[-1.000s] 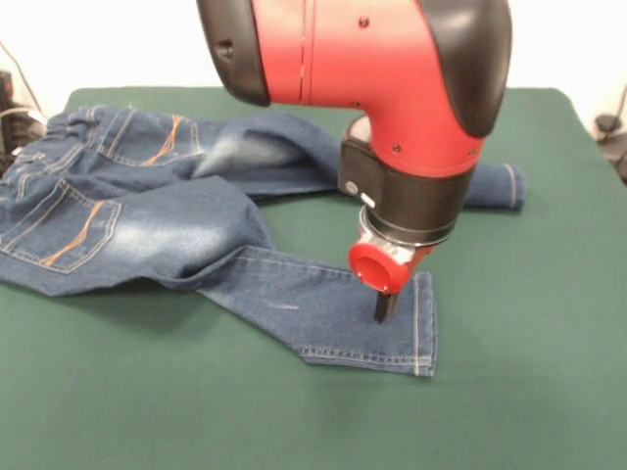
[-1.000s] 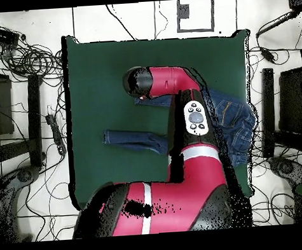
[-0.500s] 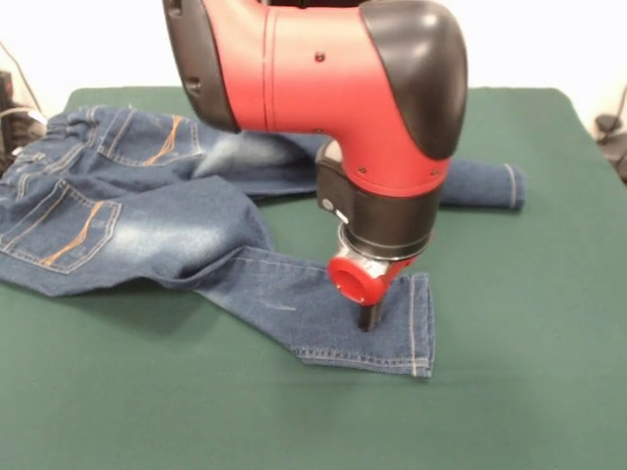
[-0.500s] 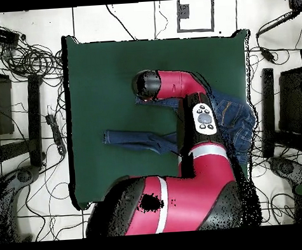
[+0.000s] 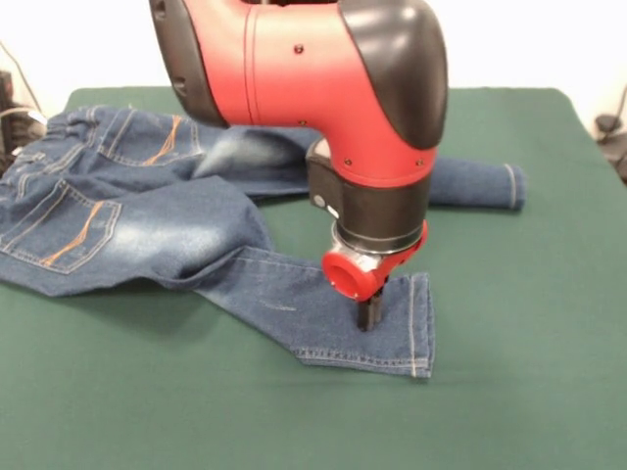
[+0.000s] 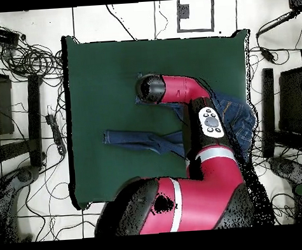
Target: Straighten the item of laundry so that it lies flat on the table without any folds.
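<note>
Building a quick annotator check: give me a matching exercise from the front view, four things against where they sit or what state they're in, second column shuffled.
Things:
1. gripper
2. jeans waistband
3. far leg cuff
4. table

Places or states:
A. at the left edge, bunched
B. tip down on the near leg by its hem
C. dark green, under everything
D. right of the arm, lying flat

Pairs: 1-B, 2-A, 3-D, 4-C
</note>
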Available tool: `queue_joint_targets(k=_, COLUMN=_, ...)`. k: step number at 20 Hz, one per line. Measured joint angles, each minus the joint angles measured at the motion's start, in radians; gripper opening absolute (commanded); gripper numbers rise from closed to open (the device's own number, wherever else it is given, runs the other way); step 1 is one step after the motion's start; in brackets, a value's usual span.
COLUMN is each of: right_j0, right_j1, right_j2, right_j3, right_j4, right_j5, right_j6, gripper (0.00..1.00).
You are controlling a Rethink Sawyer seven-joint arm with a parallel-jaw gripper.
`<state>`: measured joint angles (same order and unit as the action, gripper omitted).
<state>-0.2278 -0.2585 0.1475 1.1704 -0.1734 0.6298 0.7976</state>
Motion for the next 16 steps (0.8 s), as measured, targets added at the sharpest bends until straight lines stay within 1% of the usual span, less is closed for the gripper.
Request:
queue_joint_targets(k=4, right_j0=-0.004, right_j1=-0.013, right_j2=0.000, right_j3=0.039, right_j4=0.000, right_j5=-0.060, right_j6=0.000, gripper=0.00)
queue_joint_targets(k=10, right_j0=-0.004, right_j1=-0.039, right_j2=-0.012, right_j3=0.127, right_j4=0.001, right_j5=-0.216, right_j6=0.000, gripper=0.00)
queue_joint_targets(k=11, right_j0=-0.003, right_j1=-0.041, right_j2=-0.014, right_j3=0.133, right_j4=0.001, right_j5=-0.226, right_j6=0.000, gripper=0.00)
queue_joint_targets(k=16, right_j0=0.026, right_j1=-0.053, right_j2=-0.057, right_j3=0.198, right_j4=0.020, right_j5=-0.373, right_j6=0.023, gripper=0.00)
